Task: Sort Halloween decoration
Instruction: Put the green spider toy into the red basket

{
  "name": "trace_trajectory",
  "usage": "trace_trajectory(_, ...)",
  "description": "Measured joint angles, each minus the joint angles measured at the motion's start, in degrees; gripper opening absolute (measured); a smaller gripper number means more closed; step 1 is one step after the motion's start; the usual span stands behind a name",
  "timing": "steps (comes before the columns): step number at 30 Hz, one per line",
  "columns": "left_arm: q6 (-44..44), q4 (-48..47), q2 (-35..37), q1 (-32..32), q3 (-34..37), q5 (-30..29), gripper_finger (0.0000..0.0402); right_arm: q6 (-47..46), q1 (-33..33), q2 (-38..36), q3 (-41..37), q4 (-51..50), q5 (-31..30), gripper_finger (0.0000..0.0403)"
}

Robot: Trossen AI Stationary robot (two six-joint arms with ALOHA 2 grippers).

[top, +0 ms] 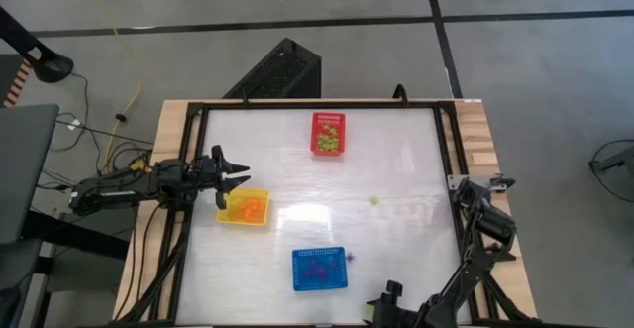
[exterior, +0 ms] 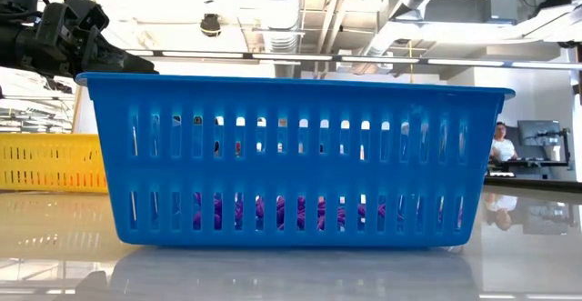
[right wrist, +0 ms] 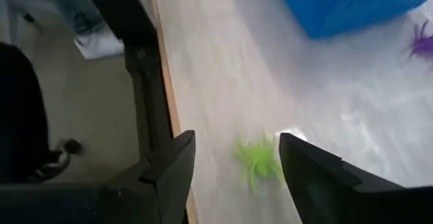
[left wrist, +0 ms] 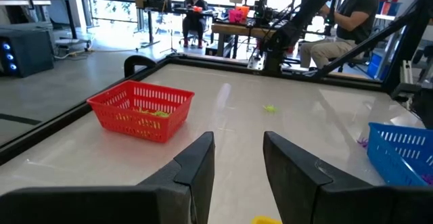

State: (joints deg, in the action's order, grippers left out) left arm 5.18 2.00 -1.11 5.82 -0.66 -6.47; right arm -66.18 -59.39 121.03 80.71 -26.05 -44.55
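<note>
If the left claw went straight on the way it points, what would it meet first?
Probably the small light green plastic trinket lying alone on the white table, nearly in line ahead of the left claw; depth is unclear, and the claw may pass above it.

Three baskets: one red (top: 329, 134), one yellow (top: 245, 208), one blue (top: 319, 269). Two arms, each with one gripper, left (top: 238, 177) and right (top: 474, 185). Loose on the table: two green trinkets (top: 374, 201) and one purple trinket (top: 349, 258) (those heaped in the baskets are probably too small to count).
</note>
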Motion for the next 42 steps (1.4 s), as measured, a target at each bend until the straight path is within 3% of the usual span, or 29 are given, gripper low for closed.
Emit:
trace_trajectory(13, 0.0, 0.0, -0.01, 0.0, 0.0, 0.0, 0.0116, 0.1, 0.04, 5.43, 0.17, 1.97, -0.63, 0.0229)
trace_trajectory(30, 0.01, 0.0, -0.01, 0.0, 0.0, 0.01, 0.0116, 1.0, 1.25, 4.42, 0.03, 1.26, 0.24, 0.0026)
trace_trajectory(42, 0.01, 0.0, 0.01, 0.02, 0.01, 0.01, 0.0116, 18.12, 8.55, -7.75, -0.11, -2.76, -2.83, 0.0026)
